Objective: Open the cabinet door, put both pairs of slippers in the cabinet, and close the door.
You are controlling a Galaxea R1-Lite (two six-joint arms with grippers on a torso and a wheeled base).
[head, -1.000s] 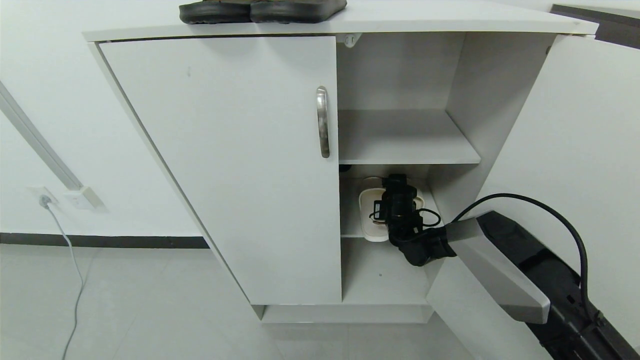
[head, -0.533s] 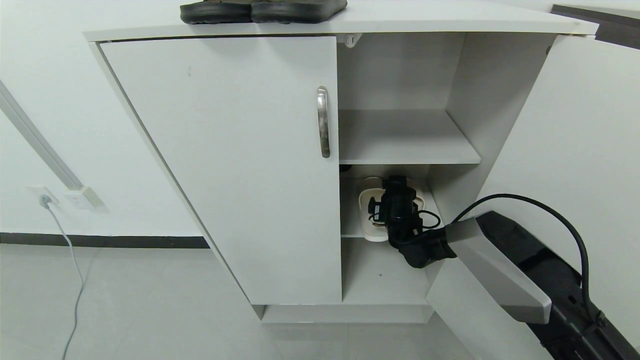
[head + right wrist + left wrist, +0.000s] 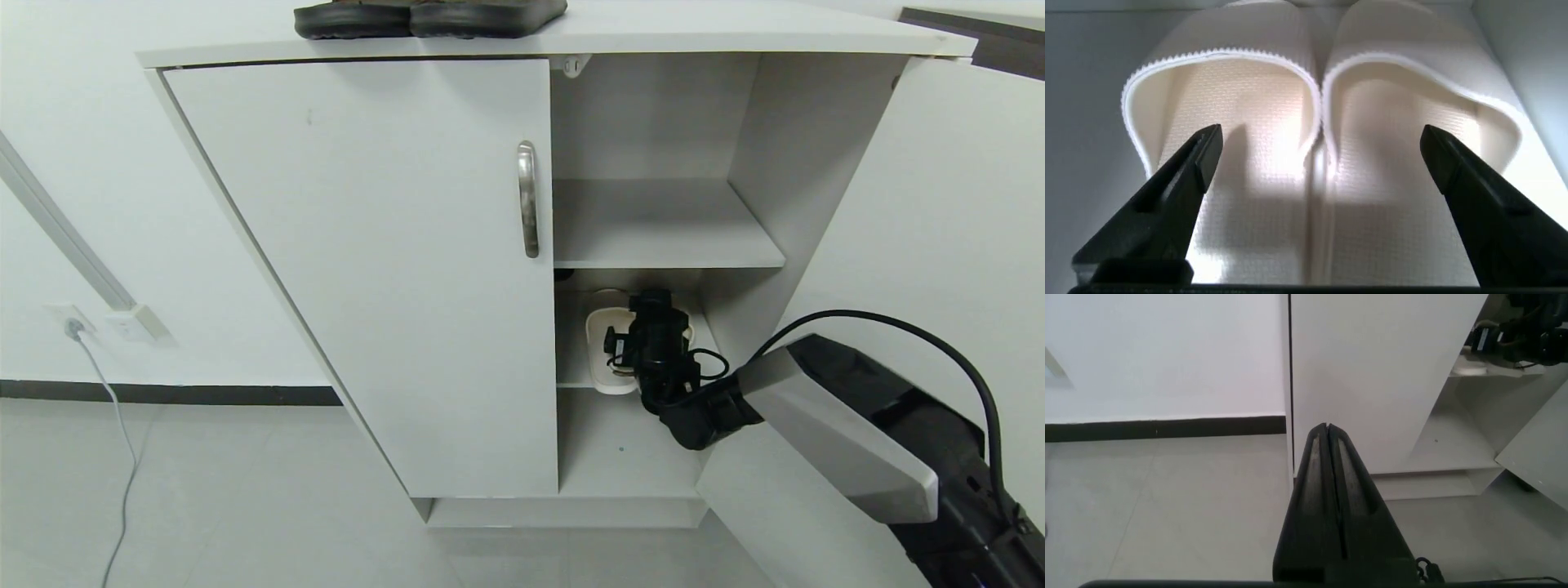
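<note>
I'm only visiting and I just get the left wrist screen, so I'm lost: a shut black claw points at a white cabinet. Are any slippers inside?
Observer: Yes. The right wrist view shows a pair of cream slippers lying side by side, with the right gripper open, one finger on either side of them.
Visitor: Whereabouts in the cabinet?
Observer: In the head view they lie on the second shelf down, in the half where the right door is swung open.
Visitor: Is there another pair?
Observer: Yes, a dark pair sits on the cabinet top, above the shut left door.
</note>
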